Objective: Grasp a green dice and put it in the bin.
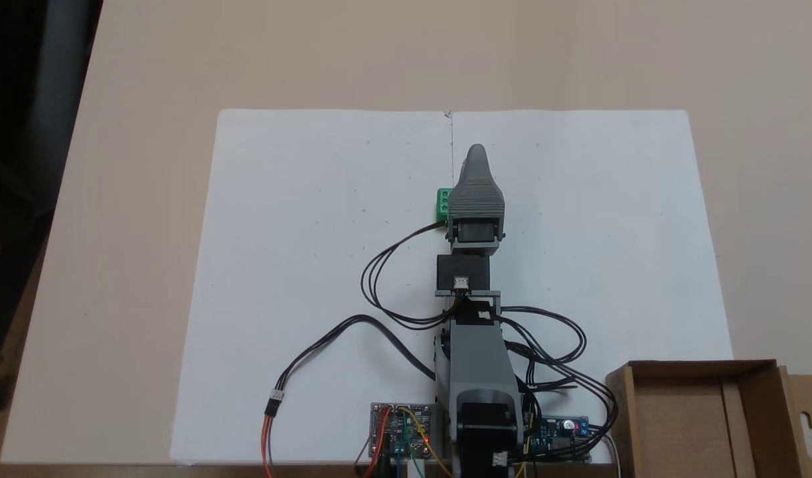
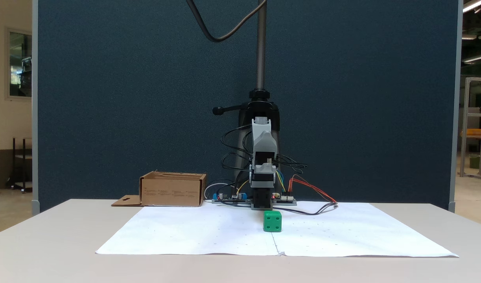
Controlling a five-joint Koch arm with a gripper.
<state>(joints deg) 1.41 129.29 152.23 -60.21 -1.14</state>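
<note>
**Fixed views: dice on the paper, not yet taken; hand state unclear**

Fixed view from above shows the green dice (image 1: 443, 203) resting on the white paper (image 1: 313, 279), touching or just beside the left flank of the grey arm's wrist housing. In the front fixed view the green dice (image 2: 272, 221) sits flat on the paper in front of the arm base, with pips showing on its facing side.

Handling, judged: small rigid plastic cube, light, not fragile. Smooth faces and rounded edges could let it slip or squirt out of an off-centre pinch. Best hold is across two opposite flat faces, jaws square to them, low on the cube.

Hand (image 1: 476, 154): from above, only one tapered grey tip is seen, pointing away from the base. Whether the jaws are apart or together cannot be told. It is not around the dice, which lies to its left in that view.

Bin (image 1: 701, 418): brown cardboard box at the lower right corner from above, well apart from the dice, beside the arm base. The visible interior looks empty. In the front view the bin (image 2: 172, 190) stands left of the arm on the desk (image 2: 47, 243), its tab lying flat at the left.
</note>
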